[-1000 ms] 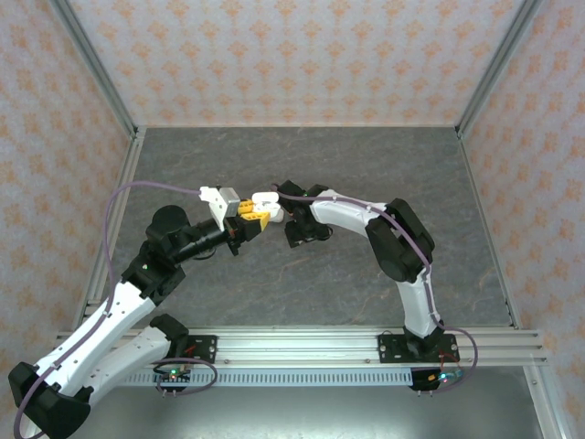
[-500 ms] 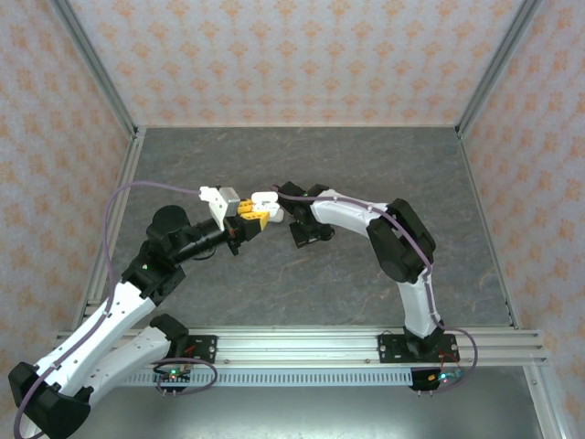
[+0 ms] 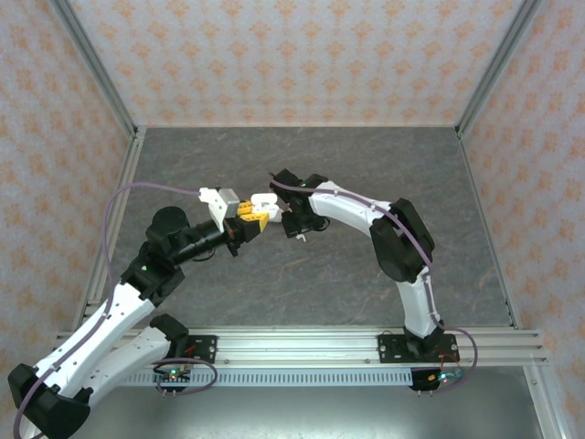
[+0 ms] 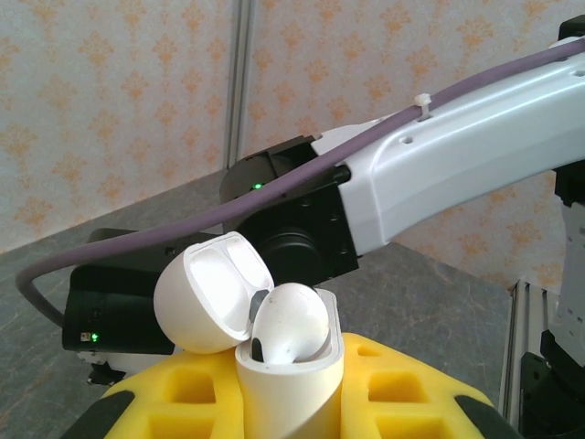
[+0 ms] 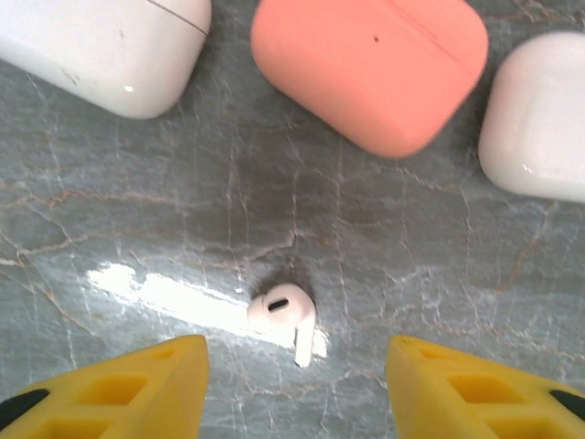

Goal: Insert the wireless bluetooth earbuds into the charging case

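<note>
My left gripper [image 4: 291, 407] is shut on a white charging case [image 4: 294, 380], held upright between its yellow fingers [image 4: 174, 402]. The case's lid [image 4: 206, 293] is swung open to the left, and one white earbud [image 4: 292, 322] sits in it. In the top view this case [image 3: 265, 198] is raised above the table at the left gripper [image 3: 253, 213]. My right gripper [image 5: 297, 389] points down at the table, open. A loose white earbud [image 5: 283, 313] lies flat on the grey surface between and just beyond its yellow fingertips [image 5: 146, 384], touching neither.
Beyond the loose earbud lie closed cases: a white one [image 5: 101, 46] at far left, a salmon-pink one [image 5: 370, 59] in the middle, another white one [image 5: 539, 119] at right. The right arm [image 4: 439, 174] crosses close behind the held case. Patterned walls [image 3: 292, 55] enclose the table.
The right gripper has shifted a little up and toward the back, and its jaws have narrowed somewhat. The left arm and its case have stayed still.
</note>
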You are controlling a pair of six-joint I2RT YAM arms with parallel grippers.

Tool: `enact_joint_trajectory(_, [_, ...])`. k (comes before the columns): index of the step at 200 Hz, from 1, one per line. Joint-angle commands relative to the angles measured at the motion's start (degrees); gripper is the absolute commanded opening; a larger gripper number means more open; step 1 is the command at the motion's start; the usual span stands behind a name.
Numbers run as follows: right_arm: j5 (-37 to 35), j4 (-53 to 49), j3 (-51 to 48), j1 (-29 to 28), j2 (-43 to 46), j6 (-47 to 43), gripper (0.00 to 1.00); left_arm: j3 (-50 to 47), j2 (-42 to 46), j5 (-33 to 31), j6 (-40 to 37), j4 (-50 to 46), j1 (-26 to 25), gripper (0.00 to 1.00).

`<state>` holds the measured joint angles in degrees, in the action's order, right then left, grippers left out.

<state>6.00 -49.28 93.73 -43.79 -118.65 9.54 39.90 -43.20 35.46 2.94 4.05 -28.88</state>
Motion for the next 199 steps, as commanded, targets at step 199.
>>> enact_joint_trajectory(199, [1.9,-1.58,1.66,0.24,-1.48,-2.12,0.27,-0.26,1.28,-1.09,-0.91,0.58,-0.23,0.0])
